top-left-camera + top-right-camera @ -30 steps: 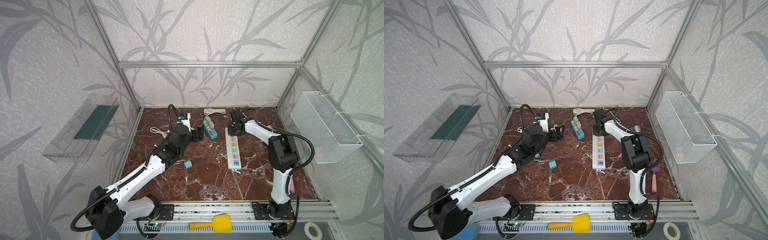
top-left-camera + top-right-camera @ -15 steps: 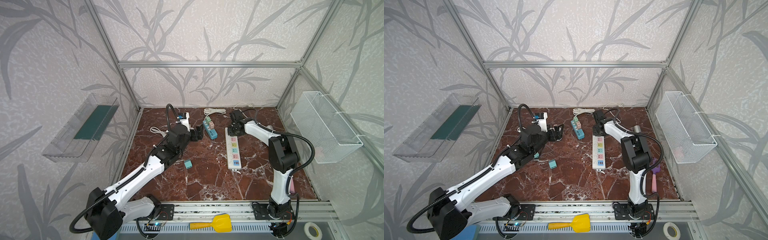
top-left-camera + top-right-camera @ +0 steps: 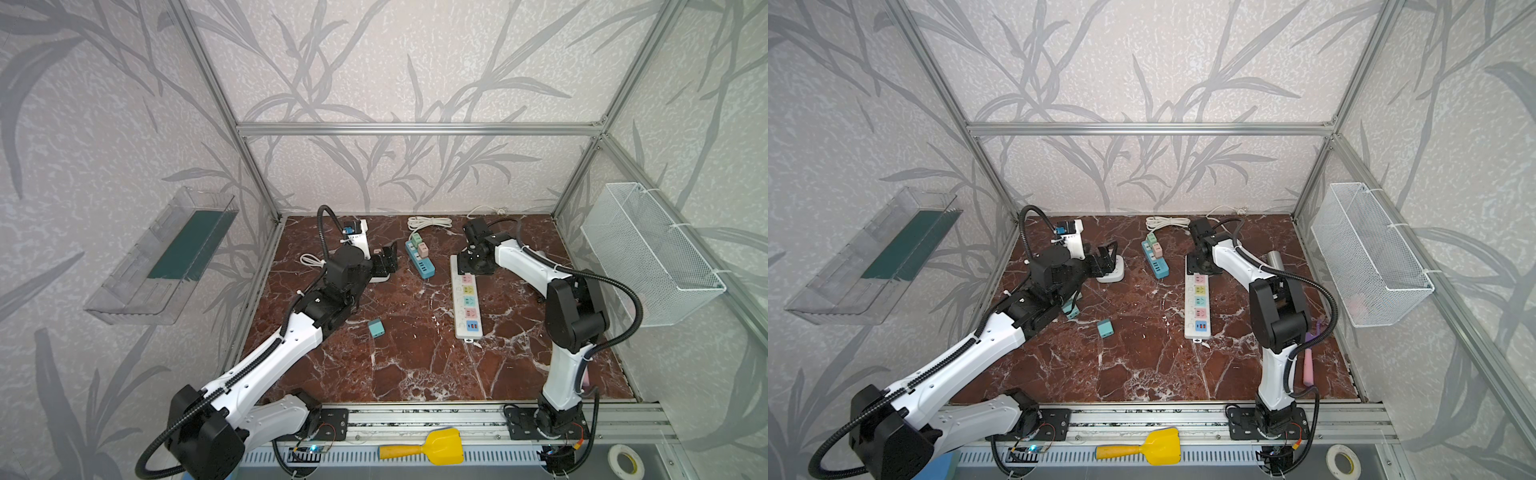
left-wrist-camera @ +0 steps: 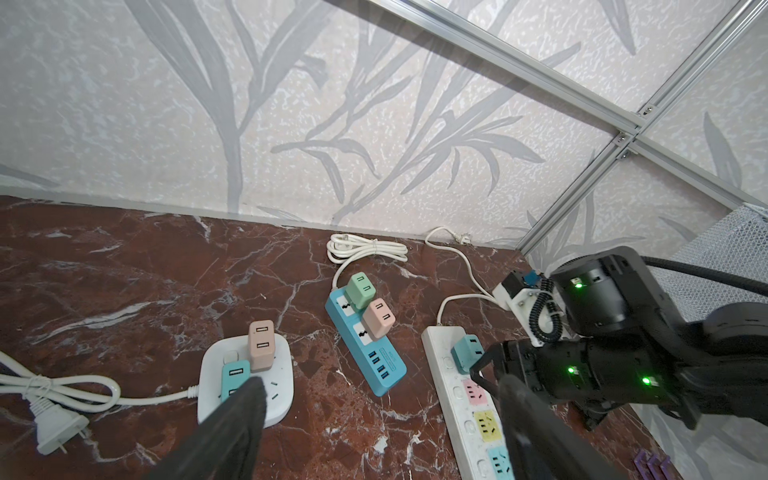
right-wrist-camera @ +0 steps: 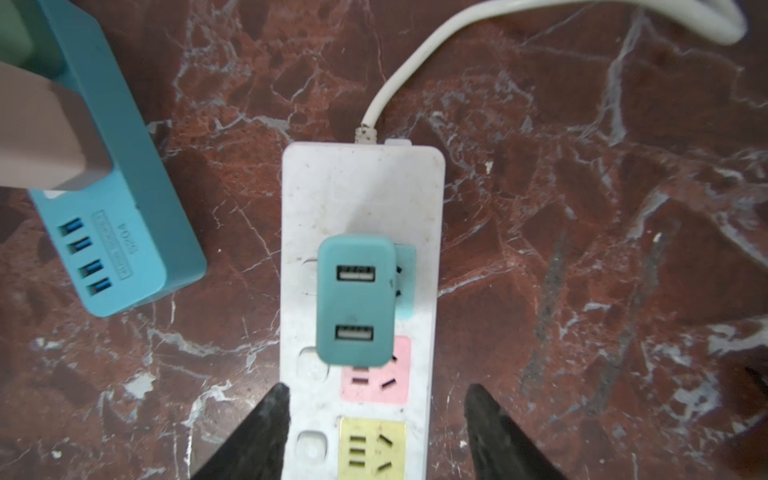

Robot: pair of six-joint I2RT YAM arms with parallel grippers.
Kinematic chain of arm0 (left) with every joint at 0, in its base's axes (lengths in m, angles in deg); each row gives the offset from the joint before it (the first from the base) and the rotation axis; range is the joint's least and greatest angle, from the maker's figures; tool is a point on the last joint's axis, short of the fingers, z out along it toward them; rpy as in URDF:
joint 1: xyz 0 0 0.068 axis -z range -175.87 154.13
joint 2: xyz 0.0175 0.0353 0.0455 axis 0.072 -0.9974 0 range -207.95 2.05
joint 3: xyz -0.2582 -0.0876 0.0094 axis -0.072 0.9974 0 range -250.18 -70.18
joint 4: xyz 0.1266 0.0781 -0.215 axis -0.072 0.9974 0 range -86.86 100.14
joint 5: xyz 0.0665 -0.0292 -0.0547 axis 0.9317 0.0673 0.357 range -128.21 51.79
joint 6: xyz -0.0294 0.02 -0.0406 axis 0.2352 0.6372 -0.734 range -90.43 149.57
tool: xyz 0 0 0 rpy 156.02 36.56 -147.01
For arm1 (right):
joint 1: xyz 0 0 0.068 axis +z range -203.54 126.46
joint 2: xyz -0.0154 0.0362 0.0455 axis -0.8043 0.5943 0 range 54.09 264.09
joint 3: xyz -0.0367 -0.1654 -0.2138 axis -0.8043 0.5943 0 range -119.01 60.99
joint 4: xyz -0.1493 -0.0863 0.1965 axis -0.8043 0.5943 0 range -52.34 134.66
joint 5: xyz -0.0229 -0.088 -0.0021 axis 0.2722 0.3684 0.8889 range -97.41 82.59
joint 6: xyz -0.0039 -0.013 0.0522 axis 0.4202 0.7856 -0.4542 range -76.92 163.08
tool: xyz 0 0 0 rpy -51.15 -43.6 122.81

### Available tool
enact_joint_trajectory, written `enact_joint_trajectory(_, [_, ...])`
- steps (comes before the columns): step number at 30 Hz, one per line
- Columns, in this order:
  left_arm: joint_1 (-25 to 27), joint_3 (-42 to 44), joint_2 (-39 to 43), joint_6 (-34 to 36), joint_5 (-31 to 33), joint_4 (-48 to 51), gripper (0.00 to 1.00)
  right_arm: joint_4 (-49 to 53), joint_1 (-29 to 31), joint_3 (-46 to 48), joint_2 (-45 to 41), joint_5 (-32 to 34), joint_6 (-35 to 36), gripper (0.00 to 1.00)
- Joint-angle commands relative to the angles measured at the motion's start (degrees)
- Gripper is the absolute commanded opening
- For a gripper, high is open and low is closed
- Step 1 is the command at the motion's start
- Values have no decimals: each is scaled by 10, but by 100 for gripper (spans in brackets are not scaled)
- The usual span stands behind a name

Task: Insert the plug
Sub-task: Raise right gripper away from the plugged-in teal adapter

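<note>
Marble floor [image 3: 415,353], red with white veins, leaf-print walls on three sides. And the plug [image 5: 355,299] is in: teal, two USB ports facing up, seated in the end socket of the white strip [image 5: 361,187], at the end where the cord leaves.

Right gripper [image 5: 377,411] is clear of it. Its jaws are apart and holding nothing, with the black fingertips [image 5: 274,407] one on either side of the strip, level with the pink socket. The plug sits just beyond the tips.

Right arm [image 3: 575,316] stands up from the front rail and folds at the elbow. Its forearm reaches back and toward the middle, and the wrist is turned down over the strip's far end. In both top views that wrist hides the plug.

Across to the left arm [image 3: 291,336], stretched long and low from the front-left corner diagonally toward the back wall. Left gripper [image 4: 380,386] is spread wide and empty, hanging well above the height of the round hub [image 4: 245,374], not touching it.

Between the two grippers lies the blue strip [image 3: 420,259], angled, with a green charger [image 4: 360,291] and a pink charger [image 4: 376,318] plugged in. A loose teal cube [image 3: 376,327] sits on open floor near the left forearm, well apart from both strips.
</note>
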State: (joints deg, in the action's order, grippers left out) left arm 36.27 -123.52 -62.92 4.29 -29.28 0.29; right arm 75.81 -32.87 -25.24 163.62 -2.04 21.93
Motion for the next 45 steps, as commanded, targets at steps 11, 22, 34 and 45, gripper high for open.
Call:
enact_joint_trajectory(11, [-21, 18, 0, -1, 25, -26, 88, -98, -5, 56, -95, -61, 32, 66])
enact_joint_trajectory(22, [-35, 36, 27, -16, 52, -47, 87, -47, -39, -20, -20, -26, 40, 60])
enact_joint_trajectory(34, [-41, 27, 6, -20, 34, -35, 87, -37, -55, -48, 45, -42, 52, 57])
enact_joint_trajectory(45, [-42, 26, -1, -17, 30, -34, 87, -53, -59, 6, 31, -34, 41, 56])
